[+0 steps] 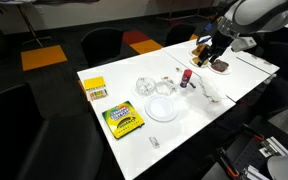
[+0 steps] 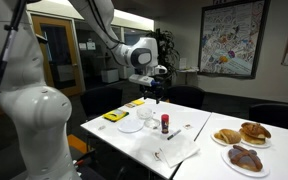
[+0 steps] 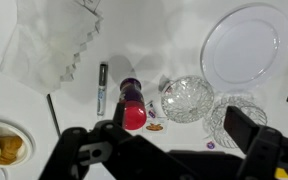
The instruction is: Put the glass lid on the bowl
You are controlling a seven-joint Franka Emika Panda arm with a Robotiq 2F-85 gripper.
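Two small clear glass pieces lie side by side on the white table (image 1: 199, 105). In the wrist view the faceted glass bowl (image 3: 187, 98) sits next to a red-capped bottle (image 3: 132, 105). The glass lid (image 3: 227, 108) lies just right of the bowl, partly behind my right finger. Both also show in an exterior view, bowl (image 1: 146, 86) and lid (image 1: 166, 88). My gripper (image 3: 179, 140) is open and empty, hovering well above the table, near the bottle and the glass pieces. It shows in both exterior views (image 1: 206, 50) (image 2: 150, 92).
A wide flat whitish dish (image 3: 242, 45) lies beyond the glass pieces. A pen (image 3: 102, 87) and crumpled clear wrap (image 3: 49, 45) lie left of the bottle. A plate of pastries (image 1: 221, 66) sits at one table end, a yellow-green crayon box (image 1: 124, 120) and a small yellow box (image 1: 95, 88) at the other.
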